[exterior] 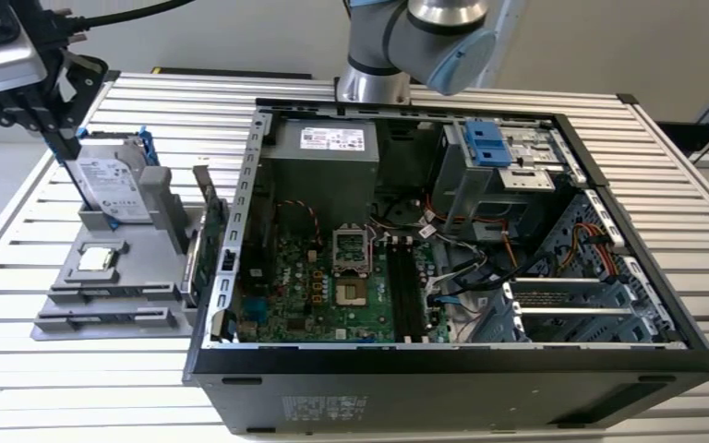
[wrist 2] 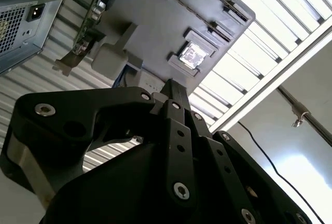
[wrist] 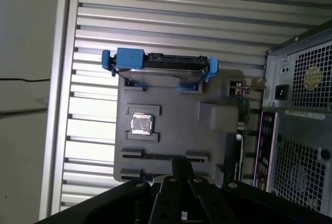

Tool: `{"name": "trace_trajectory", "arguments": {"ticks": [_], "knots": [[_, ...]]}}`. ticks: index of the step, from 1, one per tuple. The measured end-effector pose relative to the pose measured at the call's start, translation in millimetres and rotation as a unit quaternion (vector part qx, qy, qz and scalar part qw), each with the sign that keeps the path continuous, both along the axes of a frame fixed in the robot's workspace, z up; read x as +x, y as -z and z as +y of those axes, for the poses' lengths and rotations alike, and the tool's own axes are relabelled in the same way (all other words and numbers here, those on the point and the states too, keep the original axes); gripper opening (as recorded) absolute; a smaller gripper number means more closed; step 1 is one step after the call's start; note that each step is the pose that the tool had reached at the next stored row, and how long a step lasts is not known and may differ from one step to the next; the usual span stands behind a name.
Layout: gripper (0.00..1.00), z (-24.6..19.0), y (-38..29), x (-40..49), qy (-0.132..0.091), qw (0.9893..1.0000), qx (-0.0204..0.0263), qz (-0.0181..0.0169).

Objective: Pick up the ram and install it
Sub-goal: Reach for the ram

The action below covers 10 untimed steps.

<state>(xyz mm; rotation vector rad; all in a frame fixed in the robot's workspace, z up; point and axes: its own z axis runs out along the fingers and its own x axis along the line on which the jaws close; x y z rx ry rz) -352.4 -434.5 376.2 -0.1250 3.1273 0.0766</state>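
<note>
The claw [wrist: 180,181] is closed and empty, directly over the gray holder [wrist: 171,120] (slots there still holding the ram). Doing this well will demand a square, untwisted carry sideways toward the memory slots [exterior: 406,286] inside the computer case [exterior: 453,355].

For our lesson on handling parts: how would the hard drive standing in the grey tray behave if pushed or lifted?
The hard drive looks metal-cased, so probably rigid and heavy for its size. Standing on edge in the grey tray, it could tip under a sideways push. Its blue frame likely gives a less slippery hold.
</note>
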Motion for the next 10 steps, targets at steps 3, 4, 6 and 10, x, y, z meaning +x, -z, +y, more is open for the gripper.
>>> {"name": "trace_trajectory", "arguments": {"ticks": [3,4,6,10], "knots": [[0.00,-1.5,0.3,0.0,0.000,1.0000,-0.0001,0.0002],[0.00,-2.1,0.4,0.0,0.000,1.0000,0.0000,0.0003],[0.00,-3.7,0.6,0.0,0.000,1.0000,0.0000,0.0005],[0.00,-8.1,0.8,0.0,0.000,1.0000,0.0000,0.0009]]}}
